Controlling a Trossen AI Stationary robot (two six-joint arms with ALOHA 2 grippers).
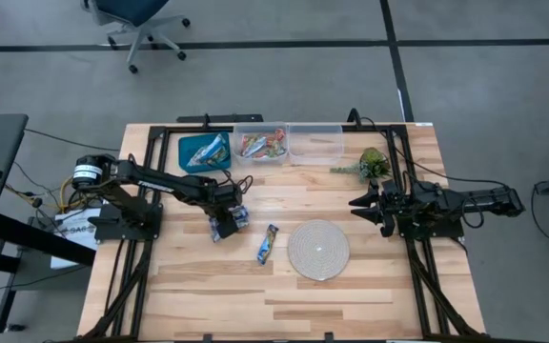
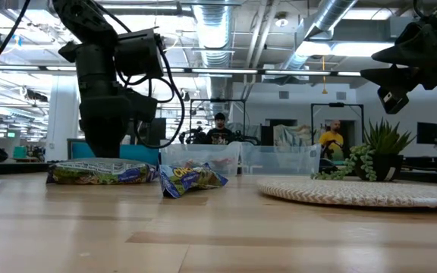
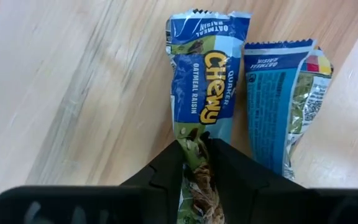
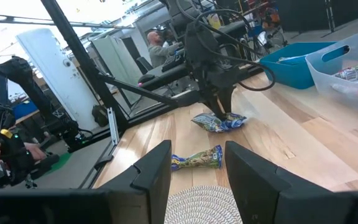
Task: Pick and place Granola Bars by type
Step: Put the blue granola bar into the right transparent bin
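High view, left tool (image 1: pixel 228 221) gripping bar (image 3: pixel 202 124), second bar (image 3: pixel 281 106) touching alongside.

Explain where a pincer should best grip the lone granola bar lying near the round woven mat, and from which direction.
Grip the lone granola bar across its narrow width near the middle, coming straight down from above. It lies flat on the wooden table, long and slim, with bare wood along both long sides, apart from the woven mat. The left pincer is shut on another granola bar; the right pincer hangs open.
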